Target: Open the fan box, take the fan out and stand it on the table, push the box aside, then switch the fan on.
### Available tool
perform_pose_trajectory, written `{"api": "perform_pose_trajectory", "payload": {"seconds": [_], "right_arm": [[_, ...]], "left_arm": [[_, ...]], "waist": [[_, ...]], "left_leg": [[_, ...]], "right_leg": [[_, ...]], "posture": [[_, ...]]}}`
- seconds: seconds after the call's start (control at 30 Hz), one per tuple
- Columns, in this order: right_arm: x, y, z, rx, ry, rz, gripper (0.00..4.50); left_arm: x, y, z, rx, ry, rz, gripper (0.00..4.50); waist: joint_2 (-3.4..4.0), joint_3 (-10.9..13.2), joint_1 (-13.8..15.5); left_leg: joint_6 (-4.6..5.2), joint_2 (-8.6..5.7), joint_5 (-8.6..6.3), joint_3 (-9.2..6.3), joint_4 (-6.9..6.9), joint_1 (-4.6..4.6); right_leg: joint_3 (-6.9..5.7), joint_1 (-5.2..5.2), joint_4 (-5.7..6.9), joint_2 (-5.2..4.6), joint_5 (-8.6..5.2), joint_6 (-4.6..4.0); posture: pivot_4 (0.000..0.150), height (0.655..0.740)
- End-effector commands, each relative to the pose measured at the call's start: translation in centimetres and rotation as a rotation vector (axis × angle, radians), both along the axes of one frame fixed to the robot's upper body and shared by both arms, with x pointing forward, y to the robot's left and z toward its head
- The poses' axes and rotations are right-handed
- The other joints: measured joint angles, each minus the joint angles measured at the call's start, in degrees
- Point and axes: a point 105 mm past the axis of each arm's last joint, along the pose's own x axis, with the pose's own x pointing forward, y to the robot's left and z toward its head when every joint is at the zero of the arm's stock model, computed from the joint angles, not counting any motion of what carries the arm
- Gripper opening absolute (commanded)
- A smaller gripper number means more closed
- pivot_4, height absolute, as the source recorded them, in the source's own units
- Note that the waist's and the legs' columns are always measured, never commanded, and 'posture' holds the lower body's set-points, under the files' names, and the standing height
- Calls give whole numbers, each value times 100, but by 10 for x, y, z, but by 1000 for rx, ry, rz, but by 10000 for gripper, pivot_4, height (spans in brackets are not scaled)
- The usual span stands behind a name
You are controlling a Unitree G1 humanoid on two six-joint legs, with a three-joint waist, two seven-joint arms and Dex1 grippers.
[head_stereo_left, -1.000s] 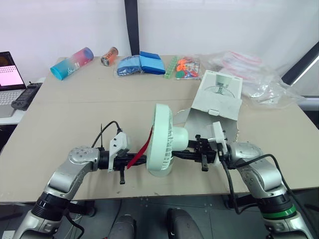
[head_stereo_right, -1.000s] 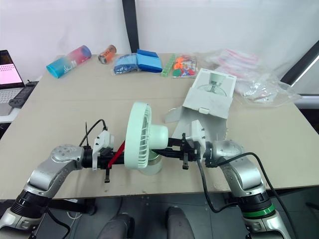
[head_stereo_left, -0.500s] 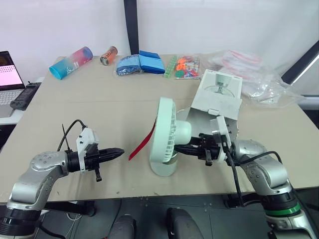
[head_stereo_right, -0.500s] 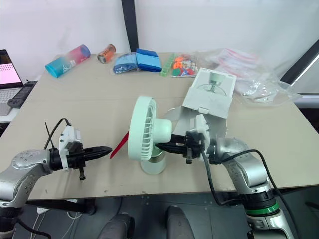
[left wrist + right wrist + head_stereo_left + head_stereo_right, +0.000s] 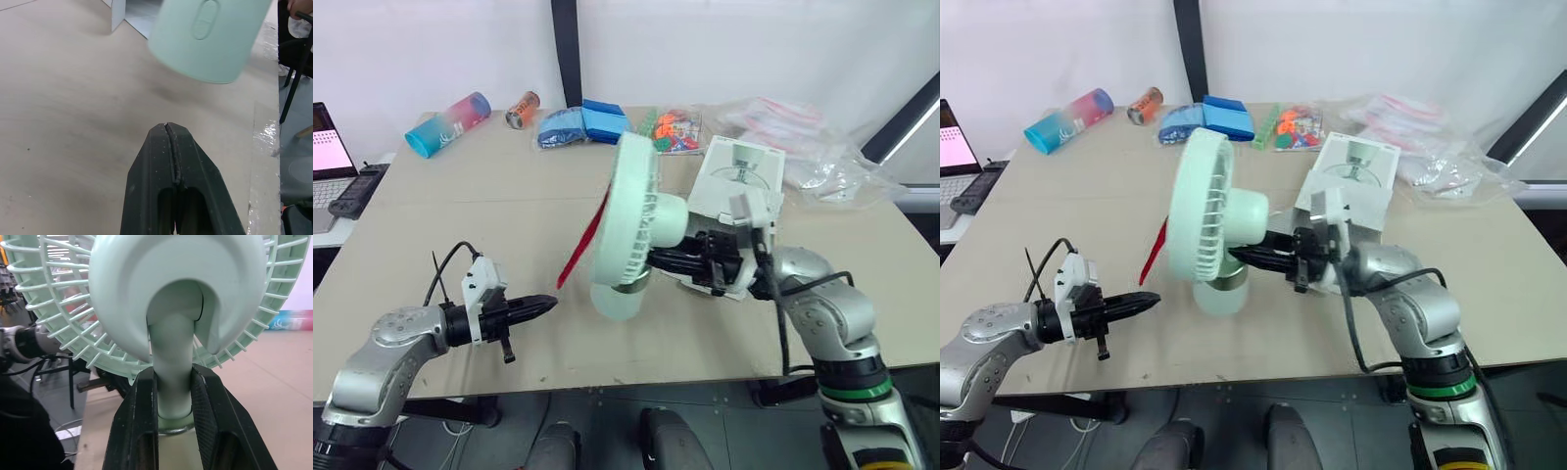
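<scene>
The pale green fan (image 5: 626, 211) hangs tilted above the table, its round base (image 5: 615, 300) off the surface and a red strap (image 5: 580, 241) dangling from its front. My right gripper (image 5: 172, 377) is shut on the fan's neck (image 5: 171, 357), one black finger (image 5: 139, 431) on each side. The white fan box (image 5: 736, 186) lies open behind the fan. My left gripper (image 5: 544, 305) is shut and empty, low over the table to the left of the fan, pointing at it. In the left wrist view the fan's base (image 5: 210, 39) floats ahead of the closed fingertips (image 5: 171, 147).
Along the far edge lie a blue-pink bottle (image 5: 448, 121), a can (image 5: 520, 110), blue packets (image 5: 582, 124), a colourful packet (image 5: 671, 127) and clear plastic bags (image 5: 822, 147). A laptop (image 5: 328, 157) sits off the table's left side. The table's front edge (image 5: 636, 377) runs just below both arms.
My left gripper stayed shut and drew back from the fan's front to the left. My right gripper then raised the fan off the table and tilted it.
</scene>
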Motion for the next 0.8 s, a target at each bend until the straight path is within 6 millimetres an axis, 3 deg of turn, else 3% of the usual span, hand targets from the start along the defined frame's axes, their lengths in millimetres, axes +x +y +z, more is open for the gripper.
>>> {"api": "perform_pose_trajectory", "payload": {"seconds": [0.03, 0.3, 0.43, 0.67, 0.7, 0.8], "right_arm": [[20, 21, 15, -3, -113, -72, 4041], [77, 55, 5, -69, -133, -266, 4041], [84, 62, 0, -63, -118, -268, 4041], [91, 65, -16, -90, -88, -275, 4041], [90, 65, -18, -96, -87, -273, 11826], [88, 65, -22, -110, -84, -263, 24183]], "left_arm": [[-1, -2, 7, -4, -41, 1, 681], [0, 2, 6, 0, -52, 34, 681], [0, 1, 7, 3, -60, 38, 681], [3, 1, 8, 4, -72, 44, 681], [3, 1, 8, 3, -74, 44, 0], [4, -1, 7, 3, -79, 39, 0]], "waist": [[0, 0, -7], [-1, -1, -65], [0, -1, -66], [0, -1, -116], [0, -1, -116], [-1, -1, -116]], "left_leg": [[0, 0, 0, -1, -1, 0], [-10, 2, 6, 14, -2, -36], [-17, -3, 9, 7, 0, -83], [-16, 0, 8, 10, -1, -67], [-16, 0, 9, 11, 0, -66], [-16, 0, 9, 11, 1, -66]], "right_leg": [[0, -1, 0, 0, 0, 0], [3, -60, 21, -4, 12, -15], [3, -100, 37, -8, 14, -15], [3, -97, 47, -4, 16, -20], [3, -97, 48, -3, 17, -20], [4, -95, 48, -4, 17, -20]], "posture": [[1500, 7400], [1500, 7400], [1500, 7400], [1500, 7400], [1500, 7400], [1500, 7400]]}}
